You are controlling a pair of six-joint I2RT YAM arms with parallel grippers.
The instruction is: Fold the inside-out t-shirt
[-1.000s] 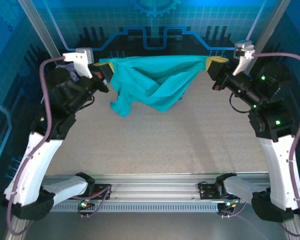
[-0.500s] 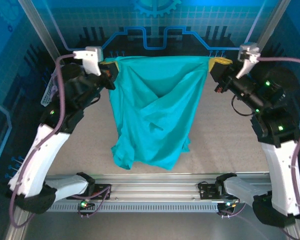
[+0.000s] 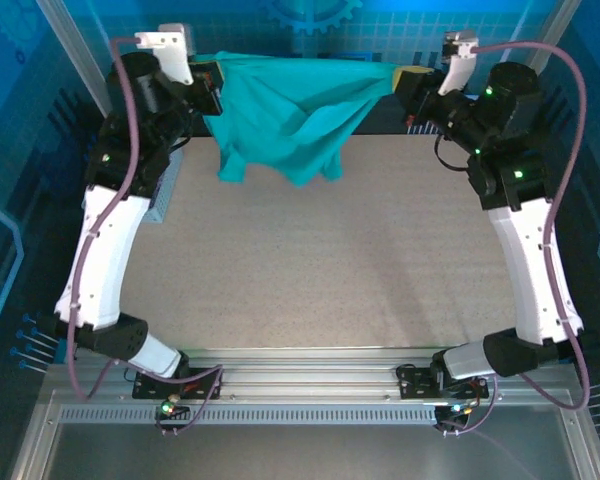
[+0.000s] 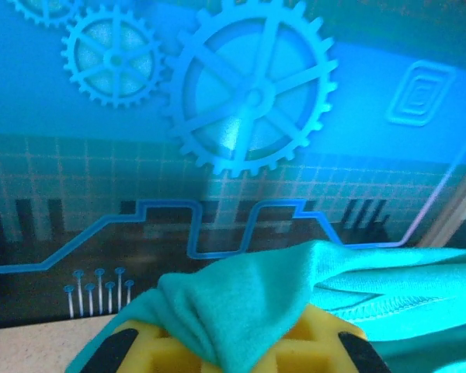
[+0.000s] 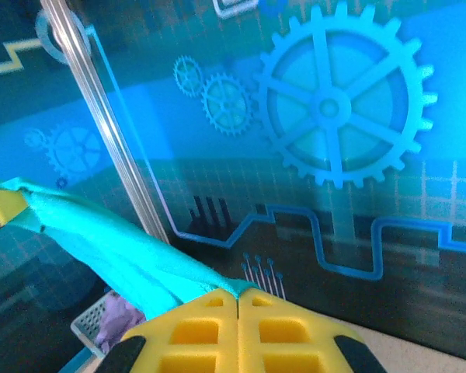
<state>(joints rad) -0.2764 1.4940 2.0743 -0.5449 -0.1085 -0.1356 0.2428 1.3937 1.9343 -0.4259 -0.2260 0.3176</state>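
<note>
Top view, shirt: the inside-out t-shirt hangs in the air over the far edge of the desk, stretched left to right between the two arms. Its top edge runs nearly level, and its lower folds dangle bunched toward the left. Whether the lowest hem touches the desk cannot be told.
Top view, left jaws: closed on the shirt's top left corner, high at the far left.
Top view, right jaws: closed on the top right corner at the far right, with a bit of yellow showing beside the cloth.
Top view, open room: the middle and near parts of the desk lie bare up to the metal rail at the near edge. The arms stand along the left and right sides.
Left wrist, jaws: the yellow pads are clamped on a fold of teal cloth that bulges up between them. A stitched hem runs off to the right.
Left wrist, edges: the blue gear-patterned wall stands close behind.
Right wrist, jaws: the yellow pads press together with no gap. Teal cloth leaves their tip and runs taut up to the left.
Right wrist, edges: a metal post slants down behind the cloth. Low on the left, a lavender garment lies in a pale basket.
</note>
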